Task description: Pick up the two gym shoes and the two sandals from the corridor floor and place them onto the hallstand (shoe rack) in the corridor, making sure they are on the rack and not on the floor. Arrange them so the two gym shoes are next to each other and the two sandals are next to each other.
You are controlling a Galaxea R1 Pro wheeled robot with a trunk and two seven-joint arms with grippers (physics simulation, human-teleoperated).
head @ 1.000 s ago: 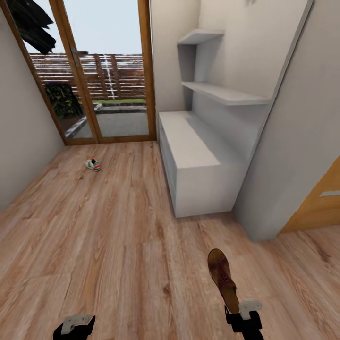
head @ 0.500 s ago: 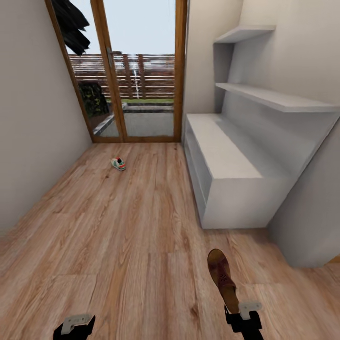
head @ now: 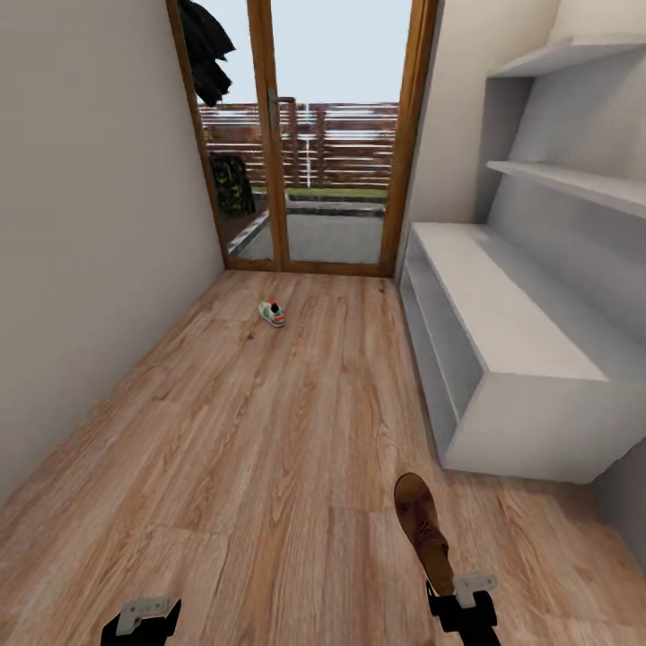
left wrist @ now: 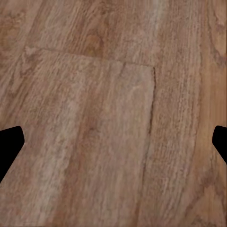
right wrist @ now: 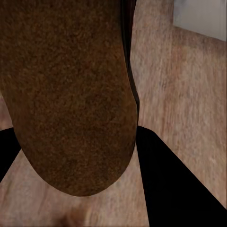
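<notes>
A narrow corridor runs ahead, floored in light brown wood-grain planks [head: 269,422] with plain pale walls on either side. At its far end stands a wood-framed glass door [head: 305,152], beyond which a slatted fence and a paved patch show outside.

Along the right wall sits the hallstand [head: 502,332], a long low white unit with an open front, shelf levels inside and a bare flat top. Above it two thin white wall shelves [head: 574,179] jut from the wall.

One gym shoe [head: 273,313], white with green and red accents, lies alone on the floor near the door, well apart from the hallstand.

The right gripper [head: 459,599] has its jaws closed on the heel end of a brown sandal [head: 422,529], which points forward above the planks, short of the hallstand's near end. In the right wrist view the sandal's sole [right wrist: 71,94] sits between the dark fingers.

The left gripper [head: 144,619] hangs low over bare floor, its jaws spread wide and holding nothing.
</notes>
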